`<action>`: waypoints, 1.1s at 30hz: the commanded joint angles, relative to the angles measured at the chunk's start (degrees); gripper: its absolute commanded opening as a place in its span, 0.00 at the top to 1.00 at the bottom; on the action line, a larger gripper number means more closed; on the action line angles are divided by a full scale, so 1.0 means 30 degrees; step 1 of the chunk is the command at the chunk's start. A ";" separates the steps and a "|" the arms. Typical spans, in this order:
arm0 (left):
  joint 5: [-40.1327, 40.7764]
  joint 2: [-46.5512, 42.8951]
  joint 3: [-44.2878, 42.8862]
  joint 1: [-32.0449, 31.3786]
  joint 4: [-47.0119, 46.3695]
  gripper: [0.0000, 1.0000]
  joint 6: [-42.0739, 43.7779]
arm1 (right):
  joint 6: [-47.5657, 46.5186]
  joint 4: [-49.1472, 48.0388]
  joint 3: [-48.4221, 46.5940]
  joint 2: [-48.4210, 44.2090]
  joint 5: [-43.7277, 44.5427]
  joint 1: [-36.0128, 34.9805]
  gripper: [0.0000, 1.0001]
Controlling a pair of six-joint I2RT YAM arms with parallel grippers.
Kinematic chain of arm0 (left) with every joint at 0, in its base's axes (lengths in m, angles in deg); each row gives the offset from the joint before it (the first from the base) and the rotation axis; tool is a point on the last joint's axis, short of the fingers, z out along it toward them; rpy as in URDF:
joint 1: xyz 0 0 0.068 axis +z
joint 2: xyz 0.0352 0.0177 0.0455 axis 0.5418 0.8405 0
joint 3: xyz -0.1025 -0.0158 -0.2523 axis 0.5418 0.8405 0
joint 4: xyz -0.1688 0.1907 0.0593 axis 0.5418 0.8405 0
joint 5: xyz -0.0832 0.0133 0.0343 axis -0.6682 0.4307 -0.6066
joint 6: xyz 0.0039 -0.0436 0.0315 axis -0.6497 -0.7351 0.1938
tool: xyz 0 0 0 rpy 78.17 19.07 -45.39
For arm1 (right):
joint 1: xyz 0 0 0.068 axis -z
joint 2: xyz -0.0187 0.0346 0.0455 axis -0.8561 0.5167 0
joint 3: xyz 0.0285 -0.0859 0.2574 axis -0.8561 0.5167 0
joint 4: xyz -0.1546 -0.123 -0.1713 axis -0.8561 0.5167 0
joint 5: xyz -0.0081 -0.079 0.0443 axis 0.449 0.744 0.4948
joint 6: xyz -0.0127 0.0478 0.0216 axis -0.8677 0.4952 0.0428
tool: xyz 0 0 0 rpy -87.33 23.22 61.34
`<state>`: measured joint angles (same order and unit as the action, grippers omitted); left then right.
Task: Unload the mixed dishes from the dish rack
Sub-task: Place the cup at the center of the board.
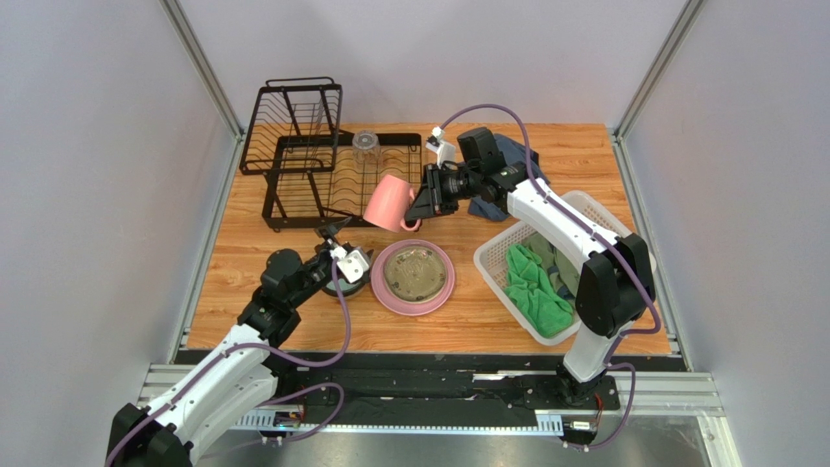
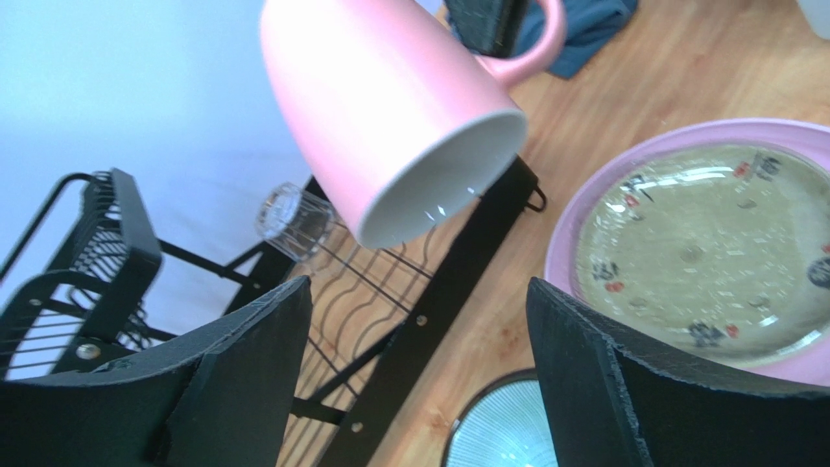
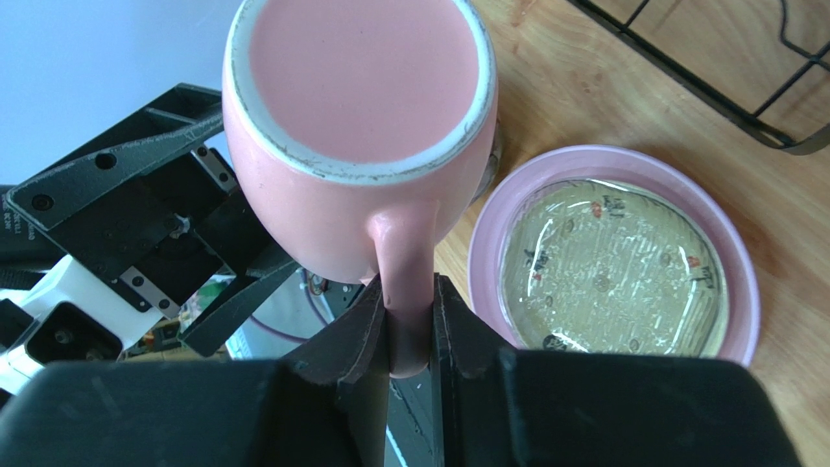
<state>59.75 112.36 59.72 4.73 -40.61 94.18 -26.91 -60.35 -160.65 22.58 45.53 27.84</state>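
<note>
My right gripper (image 3: 404,304) is shut on the handle of the pink mug (image 1: 390,202), which hangs tilted in the air over the front edge of the black dish rack (image 1: 312,161). A clear glass tumbler (image 1: 365,146) stands upside down in the rack. The large pink plate (image 1: 382,290) lies on the table with a tan-olive patterned dish (image 1: 414,272) on it. My left gripper (image 1: 336,255) stands open, holding nothing, high above the pale teal bowl (image 2: 502,428) and below the pink mug (image 2: 390,107).
A white lattice basket (image 1: 594,209) with green and dark cloths sits at the right. A blue cloth (image 1: 492,204) lies behind the right arm. Walls and metal rails close in the wooden table on three sides.
</note>
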 commanded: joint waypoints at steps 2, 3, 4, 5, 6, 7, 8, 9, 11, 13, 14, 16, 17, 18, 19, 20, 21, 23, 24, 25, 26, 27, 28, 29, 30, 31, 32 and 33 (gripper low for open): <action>0.0927 0.0409 0.0027 -0.0426 -0.3680 0.16 0.0654 | 0.0789 -0.3012 0.0273 -0.1688 -0.2638 -0.0051 1.00; 0.0869 0.0526 -0.0031 -0.0427 -0.3859 0.18 0.0683 | 0.0847 -0.3101 0.0333 -0.1688 -0.2757 -0.0051 1.00; 0.0782 0.0614 -0.0090 -0.0427 -0.4006 0.18 0.0654 | 0.0964 -0.3160 0.0363 -0.1659 -0.2874 -0.0051 1.00; 0.0723 0.0702 -0.0148 -0.0456 -0.4240 0.19 0.0567 | 0.1052 -0.3451 0.0566 -0.1630 -0.3136 -0.0051 1.00; 0.0635 0.0906 -0.0236 -0.0456 -0.4358 0.20 0.0508 | 0.1169 -0.3569 0.0597 -0.1600 -0.3284 -0.0051 1.00; 0.0402 0.0995 -0.0266 -0.0456 -0.4446 0.21 0.0537 | 0.1344 -0.3803 0.0627 -0.1542 -0.3401 -0.0080 1.00; 0.0371 0.1141 -0.0295 -0.0485 -0.4650 0.22 0.0566 | 0.1404 -0.3863 0.0598 -0.1513 -0.3692 -0.0080 1.00; 0.0371 0.1375 -0.0295 -0.0514 -0.4826 0.23 0.0537 | 0.1492 -0.3922 0.0598 -0.1425 -0.3782 -0.0109 1.00; 0.0196 0.1552 -0.0266 -0.0515 -0.5266 0.24 0.0537 | 0.1580 -0.4098 0.0598 -0.1366 -0.4075 -0.0168 1.00; 0.0166 0.1787 -0.0178 -0.0515 -0.5907 0.28 0.0508 | 0.1668 -0.4360 0.0627 -0.1307 -0.4513 -0.0285 1.00; 0.0166 0.1787 -0.0149 -0.0515 -0.6144 0.28 0.0479 | 0.1726 -0.4420 0.0656 -0.1278 -0.4661 -0.0373 1.00; 0.0107 0.1846 -0.0178 -0.0544 -0.6438 0.31 0.0391 | 0.1698 -0.4536 0.0685 -0.1278 -0.4924 -0.0519 1.00; 0.0078 0.1817 -0.0207 -0.0544 -0.6497 0.32 0.0332 | 0.1698 -0.4566 0.0685 -0.1249 -0.5042 -0.0578 1.00; 0.0107 0.1729 -0.0207 -0.0544 -0.6614 0.34 0.0187 | 0.1698 -0.4596 0.0685 -0.1220 -0.5130 -0.0636 1.00; 0.0020 0.1700 -0.0207 -0.0544 -0.6702 0.35 0.0185 | 0.1698 -0.4596 0.0685 -0.1219 -0.5160 -0.0666 1.00; -0.0010 0.1641 -0.0207 -0.0573 -0.6732 0.36 0.0185 | 0.1669 -0.4625 0.0714 -0.1219 -0.5247 -0.0695 1.00; -0.0039 0.1496 -0.0178 -0.0573 -0.6761 0.36 0.0127 | 0.1639 -0.4625 0.0715 -0.1190 -0.5306 -0.0725 1.00; -0.0098 0.1407 -0.0120 -0.0573 -0.6791 0.36 0.0097 | 0.1639 -0.4742 0.0744 -0.1161 -0.5482 -0.0754 1.00; -0.0127 0.1348 -0.0120 -0.0573 -0.6791 0.37 0.0097 | 0.1668 -0.4801 0.0744 -0.1103 -0.5540 -0.0870 1.00; -0.0185 0.1319 -0.0120 -0.0573 -0.6820 0.37 0.0097 | 0.1668 -0.4888 0.0715 -0.1073 -0.5686 -0.0929 1.00; -0.0157 0.1289 -0.0149 -0.0573 -0.6820 0.38 0.0068 | 0.1668 -0.4860 0.0686 -0.1044 -0.5775 -0.0988 1.00; -0.0099 0.1231 -0.0120 -0.0573 -0.6849 0.39 0.0068 | 0.1697 -0.4889 0.0656 -0.1014 -0.5862 -0.1134 1.00; -0.0069 0.1202 -0.0091 -0.0573 -0.6850 0.40 0.0068 | 0.1669 -0.4889 0.0627 -0.0985 -0.5979 -0.1164 1.00; -0.0098 0.1143 -0.0119 -0.0573 -0.6879 0.42 0.0039 | 0.1668 -0.4918 0.0598 -0.0956 -0.5980 -0.1222 1.00; -0.0098 0.1114 -0.0062 -0.0573 -0.6879 0.44 0.0039 | 0.1639 -0.4918 0.0627 -0.0985 -0.6038 -0.1310 1.00; -0.0098 0.1084 -0.0061 -0.0573 -0.6908 0.45 0.0010 | 0.1639 -0.4976 0.0598 -0.0956 -0.6155 -0.1311 1.00; -0.0098 0.0997 -0.0032 -0.0573 -0.6937 0.50 -0.0019 | 0.1668 -0.5006 0.0627 -0.0898 -0.6214 -0.1369 1.00; -0.0127 0.0967 -0.0032 -0.0573 -0.6908 0.53 -0.0078 | 0.1639 -0.5035 0.0656 -0.0868 -0.6244 -0.1456 1.00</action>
<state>61.70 116.16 59.72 3.53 -58.88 95.26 -22.71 -69.05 -158.00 21.78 32.15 24.93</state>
